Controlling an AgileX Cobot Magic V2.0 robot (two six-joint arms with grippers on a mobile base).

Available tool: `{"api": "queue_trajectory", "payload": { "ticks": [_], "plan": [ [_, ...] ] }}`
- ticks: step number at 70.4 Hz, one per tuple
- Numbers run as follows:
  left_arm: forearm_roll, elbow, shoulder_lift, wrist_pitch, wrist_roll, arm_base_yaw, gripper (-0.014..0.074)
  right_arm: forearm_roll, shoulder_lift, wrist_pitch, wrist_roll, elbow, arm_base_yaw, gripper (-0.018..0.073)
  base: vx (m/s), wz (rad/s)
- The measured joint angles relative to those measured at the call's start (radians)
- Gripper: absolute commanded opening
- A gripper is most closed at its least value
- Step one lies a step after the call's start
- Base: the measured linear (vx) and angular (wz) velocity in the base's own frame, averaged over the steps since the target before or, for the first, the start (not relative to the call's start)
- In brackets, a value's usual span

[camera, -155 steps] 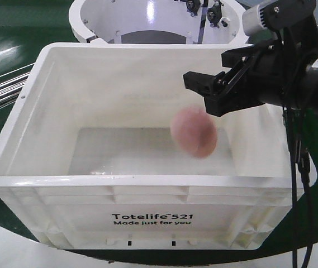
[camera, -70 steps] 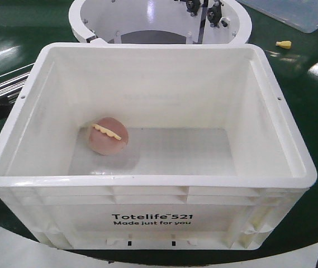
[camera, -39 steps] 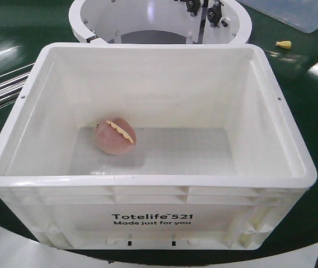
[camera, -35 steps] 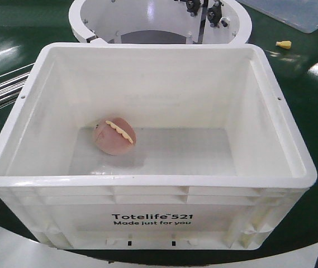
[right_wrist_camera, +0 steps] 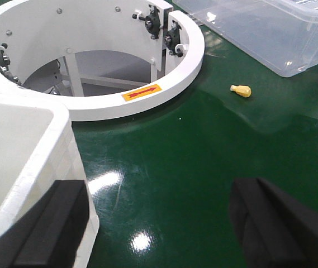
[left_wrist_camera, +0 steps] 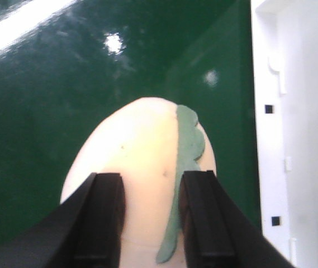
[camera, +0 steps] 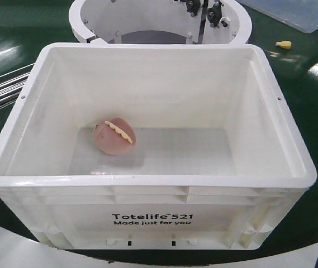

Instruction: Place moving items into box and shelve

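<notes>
Wide-spread gripper [right_wrist_camera: 159, 223] beside box [right_wrist_camera: 36, 146]

Plush yellow ball [left_wrist_camera: 139, 151], smooth plastic box [camera: 147, 180]

Black print on box [camera: 58, 215] front wall, low centre: "Totelife 521"; beneath it, smaller line: "Made just for you". White ring [right_wrist_camera: 188, 58] outer face, near side: yellow sticker [right_wrist_camera: 142, 92] bearing red arrow, pointing right along rim.
</notes>
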Motion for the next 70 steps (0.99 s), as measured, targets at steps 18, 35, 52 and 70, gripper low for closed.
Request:
{"api": "queue_trajectory", "payload": {
  "ticks": [18, 35, 52, 70],
  "plan": [
    [-0.053, -0.017, 0.147, -0.009, 0.041, 0.0, 0.0377, 0.0, 0.0, 0.012, 0.0, 0.0, 0.0, 0.0564, 0.0, 0.0],
    [-0.057, -0.058, 0.261, 0.005, 0.045, 0.003, 0.0034, -0.001, 0.0, 0.012, 0.0, 0.0, 0.0, 0.0564, 0.0, 0.0],
    [-0.054, -0.07, 0.262, 0.018, 0.02, 0.003, -0.0003, -0.001, 0.0, 0.012, 0.0, 0.0, 0.0, 0.0564, 0.0, 0.0],
    [0.007, -0.084, 0.161, 0.022, -0.074, 0.003, -0.0003, -0.001, 0.0, 0.012, 0.0, 0.0, 0.0, 0.0564, 0.0, 0.0]
  ]
}}
